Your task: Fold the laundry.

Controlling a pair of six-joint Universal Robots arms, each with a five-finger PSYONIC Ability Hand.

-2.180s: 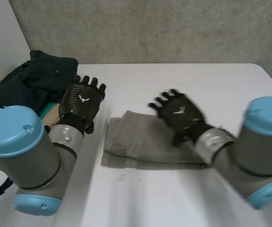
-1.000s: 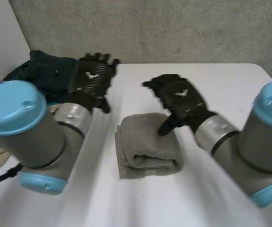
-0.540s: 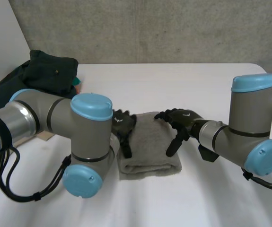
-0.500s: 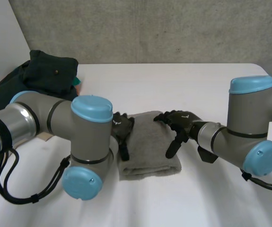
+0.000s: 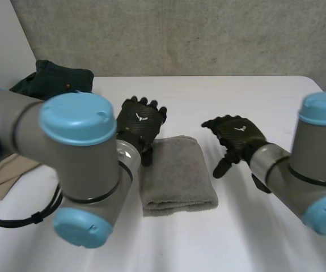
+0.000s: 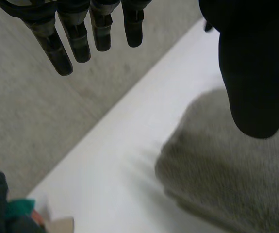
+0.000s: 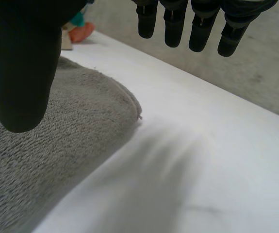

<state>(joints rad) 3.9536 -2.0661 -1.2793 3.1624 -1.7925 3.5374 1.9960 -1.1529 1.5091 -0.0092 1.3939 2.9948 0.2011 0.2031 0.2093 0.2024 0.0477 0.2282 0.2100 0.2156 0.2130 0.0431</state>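
Laundry status: one grey towel lies folded into a compact block near the middle of the table, about midway between its left and right edges. That position is judged deliberate, being within reach of both arms.

Left hand hovers above the towel's far left corner, clear of the cloth. Its fingers are straight and spread, and they grip nothing. Right hand hangs just beside the towel's right edge, raised off the table. Its fingers are extended, the thumb is beside the cloth without touching it, and nothing is held. With two empty hands flanking the block, this item appears to be fully folded and released.

One dark green heap sits at the table's far left corner, well apart from the towel. It is judged to be stock awaiting folding, kept out of the working area. The number of garments in it cannot be determined.

One small teal and orange object lies near that heap; its identity is not established.

Count: towels, one; heaps, one; hands, two.
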